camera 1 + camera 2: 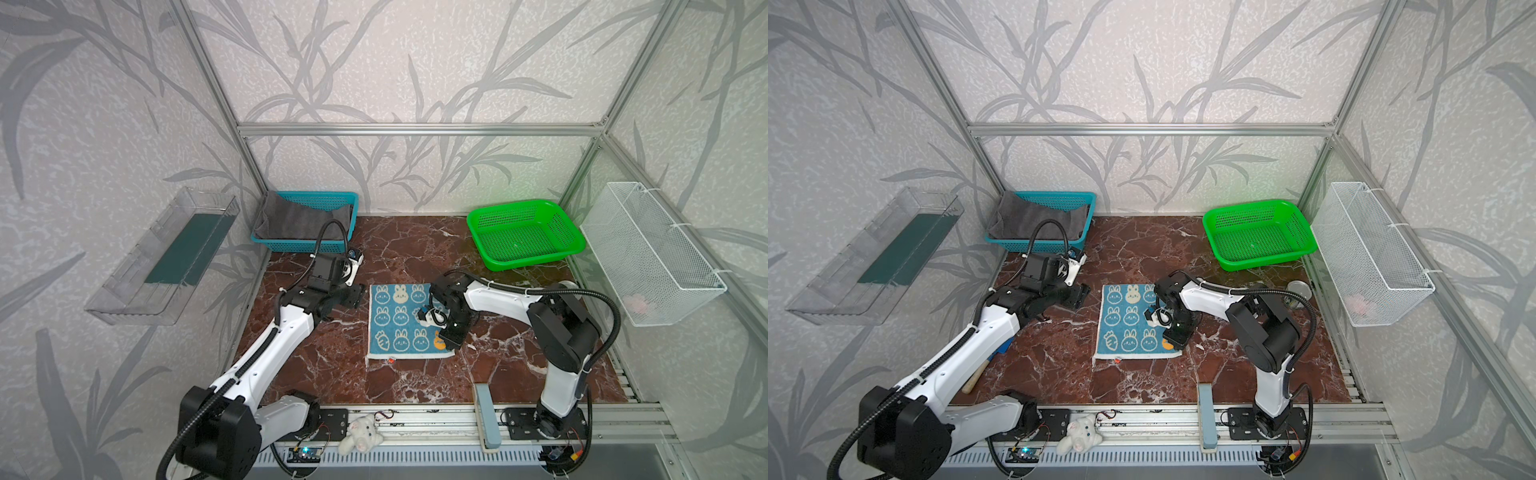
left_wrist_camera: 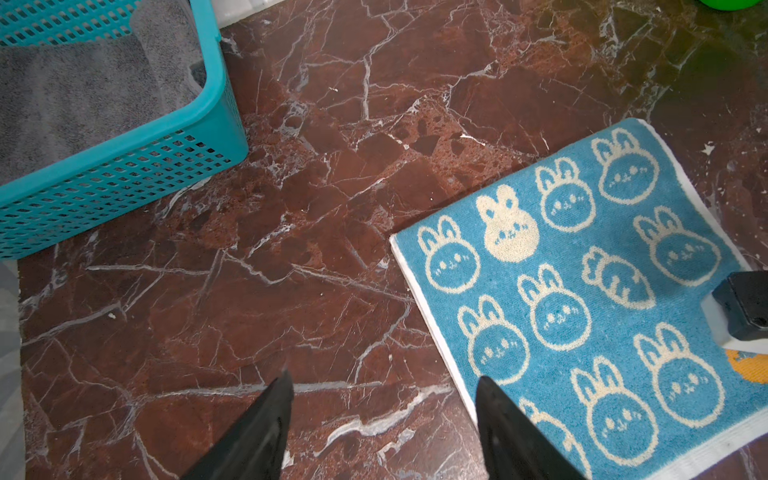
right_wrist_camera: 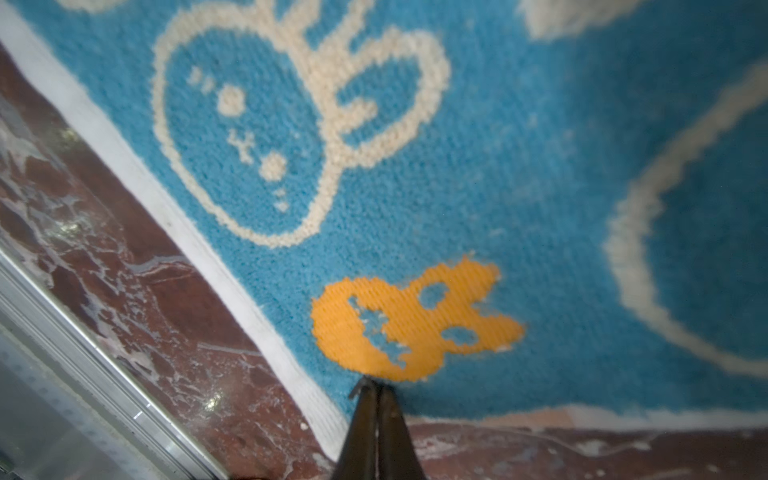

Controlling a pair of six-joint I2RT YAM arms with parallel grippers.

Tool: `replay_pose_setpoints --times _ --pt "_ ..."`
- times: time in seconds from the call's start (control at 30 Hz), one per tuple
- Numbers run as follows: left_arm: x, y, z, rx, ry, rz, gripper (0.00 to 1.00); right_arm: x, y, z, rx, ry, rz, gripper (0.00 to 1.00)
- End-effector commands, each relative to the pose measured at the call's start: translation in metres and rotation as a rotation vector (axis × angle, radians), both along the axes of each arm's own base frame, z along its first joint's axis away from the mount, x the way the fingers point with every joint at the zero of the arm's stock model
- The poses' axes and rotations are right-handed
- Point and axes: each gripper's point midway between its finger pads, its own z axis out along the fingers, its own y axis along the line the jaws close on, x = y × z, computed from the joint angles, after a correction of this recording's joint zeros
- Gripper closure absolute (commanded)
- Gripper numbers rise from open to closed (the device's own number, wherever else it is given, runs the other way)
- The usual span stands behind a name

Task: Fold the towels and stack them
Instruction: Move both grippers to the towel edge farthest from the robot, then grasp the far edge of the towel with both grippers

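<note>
Right tool [image 3: 377,387] together at bunny towel [image 3: 498,187] corner; left tool [image 2: 384,377] apart beside it

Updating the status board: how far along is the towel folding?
Done: bunny towel spread flat, no fold. In hand: right claw closed at its orange-motif corner; left claw open by its far left corner. Left: every fold, stacking; grey towel sits in teal basket.

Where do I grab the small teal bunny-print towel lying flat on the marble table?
Probably best to take the teal bunny-print towel by its white-hemmed near corners, since it lies flat with no raised fold. The right gripper, jaws together, is at the corner by the orange motif: come in low from outside the edge. The open left gripper can take the near left corner likewise.
</note>
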Motion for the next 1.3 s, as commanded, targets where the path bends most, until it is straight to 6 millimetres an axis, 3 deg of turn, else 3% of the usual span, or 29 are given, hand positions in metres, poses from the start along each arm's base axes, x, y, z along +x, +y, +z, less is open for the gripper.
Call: replay_pose_setpoints --times 0.0,0.1,0.17,0.23,0.3,0.37,0.47,0.67,0.83,1.03,1.27 --pt "0.002 -0.002 0.005 -0.049 0.032 0.04 0.29 0.014 0.014 0.029 0.098 -0.082 -0.006 0.7" --pt "0.011 -0.006 0.005 -0.106 0.04 0.086 0.29 0.037 0.038 0.066 0.269 -0.139 -0.107 0.57" --pt "0.016 -0.014 0.002 -0.171 0.062 0.114 0.3 0.059 0.041 0.087 0.354 -0.168 -0.212 0.52" --pt "0.02 -0.019 -0.003 -0.211 0.1 0.137 0.3 0.081 0.038 0.105 0.412 -0.187 -0.31 0.46" --pt "0.024 -0.02 -0.009 -0.237 0.139 0.182 0.31 0.108 0.026 0.113 0.419 -0.221 -0.451 0.37" --pt "0.028 -0.027 -0.015 -0.274 0.161 0.19 0.32 0.13 0.017 0.115 0.427 -0.233 -0.557 0.35" --pt "0.032 -0.036 -0.028 -0.355 0.219 0.233 0.34 0.156 0.011 0.105 0.4 -0.214 -0.695 0.37" --pt "0.039 -0.04 -0.057 -0.427 0.298 0.348 0.35 0.184 0.012 0.075 0.336 -0.192 -0.861 0.4" --pt "0.048 -0.045 -0.075 -0.436 0.362 0.388 0.44 0.191 0.008 0.055 0.27 -0.174 -0.925 0.44" --pt "0.048 -0.05 -0.105 -0.418 0.468 0.411 0.45 0.195 -0.002 0.038 0.216 -0.201 -0.985 0.44" --pt "0.054 -0.052 -0.121 -0.377 0.505 0.389 0.44 0.207 0.005 0.028 0.242 -0.21 -0.994 0.44"
